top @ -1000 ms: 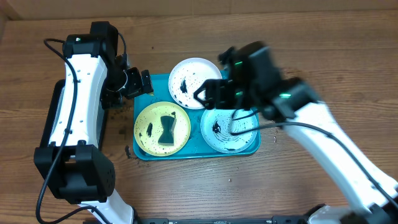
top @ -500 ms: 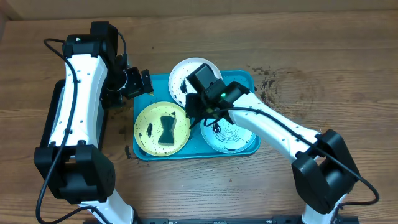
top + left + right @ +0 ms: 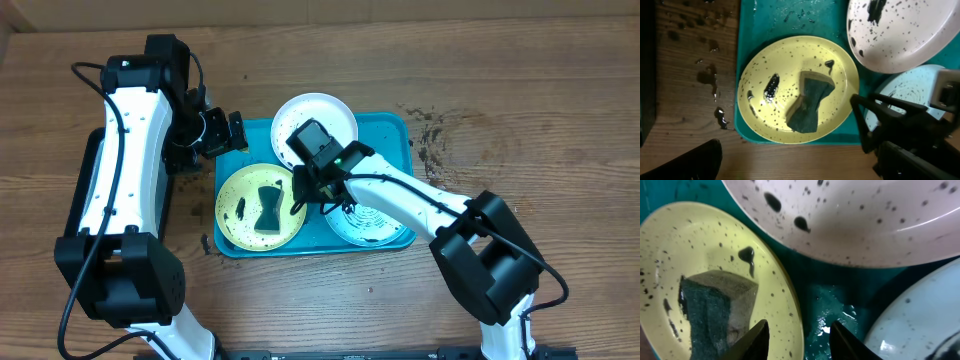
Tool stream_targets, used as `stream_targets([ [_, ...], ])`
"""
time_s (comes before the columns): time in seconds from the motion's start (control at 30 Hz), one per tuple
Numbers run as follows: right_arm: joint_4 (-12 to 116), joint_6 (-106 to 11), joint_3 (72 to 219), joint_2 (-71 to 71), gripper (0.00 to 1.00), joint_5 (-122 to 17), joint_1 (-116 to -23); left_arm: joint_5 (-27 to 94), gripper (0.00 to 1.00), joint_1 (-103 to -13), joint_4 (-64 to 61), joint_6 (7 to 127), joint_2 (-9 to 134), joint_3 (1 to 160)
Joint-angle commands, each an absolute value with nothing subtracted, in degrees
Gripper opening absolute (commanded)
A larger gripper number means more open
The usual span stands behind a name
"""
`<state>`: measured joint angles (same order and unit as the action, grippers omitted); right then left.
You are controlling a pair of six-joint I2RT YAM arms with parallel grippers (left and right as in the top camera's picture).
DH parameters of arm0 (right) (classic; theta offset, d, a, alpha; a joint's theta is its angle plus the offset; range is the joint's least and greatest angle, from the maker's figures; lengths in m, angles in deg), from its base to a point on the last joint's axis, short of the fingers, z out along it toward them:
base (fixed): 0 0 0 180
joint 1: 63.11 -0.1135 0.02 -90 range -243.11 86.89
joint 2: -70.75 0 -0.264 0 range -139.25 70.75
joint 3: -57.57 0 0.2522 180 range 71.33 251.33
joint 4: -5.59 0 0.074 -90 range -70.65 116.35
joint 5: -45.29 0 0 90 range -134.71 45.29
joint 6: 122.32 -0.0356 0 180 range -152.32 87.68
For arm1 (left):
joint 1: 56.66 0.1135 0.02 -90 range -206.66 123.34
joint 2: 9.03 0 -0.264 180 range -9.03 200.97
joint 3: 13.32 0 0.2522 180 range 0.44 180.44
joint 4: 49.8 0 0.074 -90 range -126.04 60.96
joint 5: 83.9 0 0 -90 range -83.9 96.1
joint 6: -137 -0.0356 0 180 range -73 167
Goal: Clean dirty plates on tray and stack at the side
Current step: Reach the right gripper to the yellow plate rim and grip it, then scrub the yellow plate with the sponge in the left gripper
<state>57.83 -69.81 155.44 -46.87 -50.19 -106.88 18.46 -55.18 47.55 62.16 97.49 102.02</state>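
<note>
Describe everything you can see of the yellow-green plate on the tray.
The yellow-green plate is small and round, seemingly smooth plastic, with a shallow raised rim. It lies flat in the left part of the turquoise tray. Black specks cover it, with a larger smear left of centre. A dark green sponge with a tan edge lies on its middle. The open right gripper hovers astride its right edge; contact is unclear.

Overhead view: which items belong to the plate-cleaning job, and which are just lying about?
Job: white plate, yellow plate, mint plate, sponge, blue tray.
Lying about: black tray, dark specks, wet drops.
</note>
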Motion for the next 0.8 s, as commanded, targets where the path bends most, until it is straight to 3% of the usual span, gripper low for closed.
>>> stream_targets([
  [0.0,57.9,-70.8,156.5,-49.3,0.38,-49.2,-108.1,20.8,0.94,-56.4,47.5,59.0,97.8,101.0],
  [0.03,57.9,-71.3,156.5,-49.3,0.35,-49.2,-108.1,20.7,0.84,-56.6,47.5,59.0,97.8,100.5],
  [0.1,57.9,-71.4,156.5,-49.3,0.29,-49.2,-108.1,20.7,0.77,-57.2,47.3,58.8,97.8,98.9],
  [0.27,58.6,-71.3,156.5,-49.3,0.27,-49.2,-108.0,21.4,0.79,-58.7,43.9,58.7,97.8,92.4],
  [0.43,58.8,-71.3,156.5,-49.3,0.12,-49.3,-108.0,24.6,0.75,-60.3,39.2,57.0,97.8,85.8],
  [0.6,58.8,-71.3,156.5,-49.3,0.10,-49.8,-108.0,24.5,0.73,-62.0,33.9,56.8,97.9,80.1],
  [0.77,58.8,-70.8,156.6,-49.3,0.05,-51.3,-107.8,22.9,0.57,-63.9,29.0,56.9,98.0,76.6],
])
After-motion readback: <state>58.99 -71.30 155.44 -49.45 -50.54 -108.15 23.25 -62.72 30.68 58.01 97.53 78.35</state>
